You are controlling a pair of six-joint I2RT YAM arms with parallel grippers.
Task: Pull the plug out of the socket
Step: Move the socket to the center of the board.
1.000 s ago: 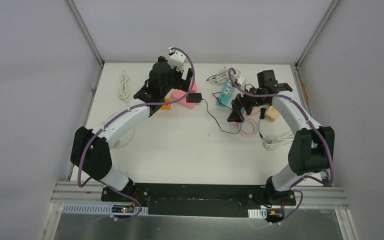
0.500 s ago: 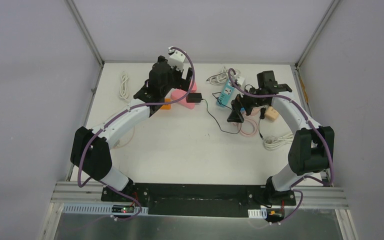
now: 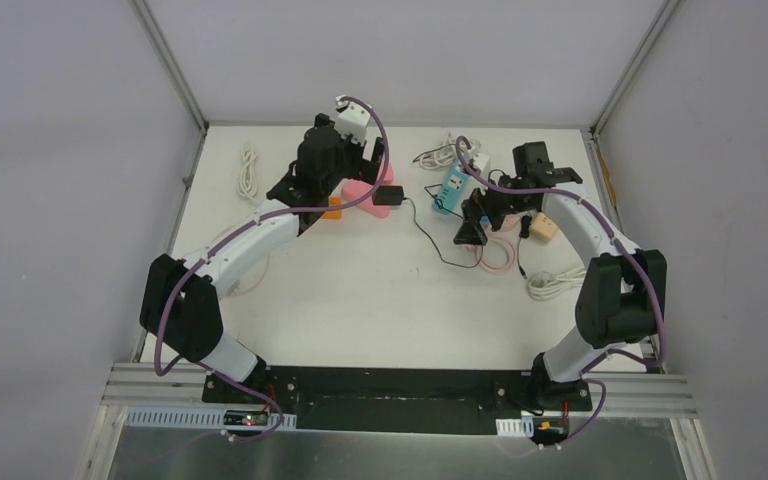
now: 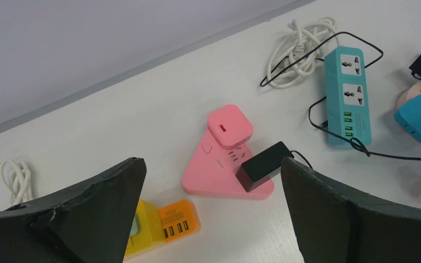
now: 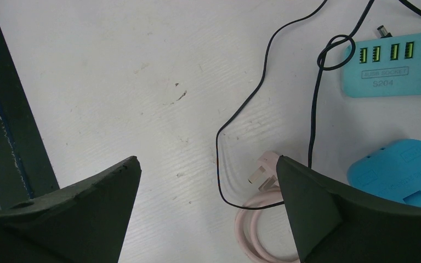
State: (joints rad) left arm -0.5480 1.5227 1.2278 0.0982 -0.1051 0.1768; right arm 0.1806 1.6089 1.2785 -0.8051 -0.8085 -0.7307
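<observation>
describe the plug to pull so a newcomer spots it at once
On the far part of the table, just left of centre, find the pink triangular socket. The plug is the black block on its corner, trailing a thin black cord; the other block there is pink.

A black box-shaped plastic plug (image 4: 264, 166) sits pushed into a pink triangular plastic socket block (image 4: 214, 174), at the corner of the block that points toward the right edge of the table (image 3: 380, 300). The plug lies flat and slightly askew on the block's top face, overhanging its edge a little. A thin black cable (image 3: 428, 238) leaves the plug's outer end and snakes rightward across the table. The block lies flat in the far half of the table, a little left of the middle, with small slots showing on its top beside the plug.
</observation>
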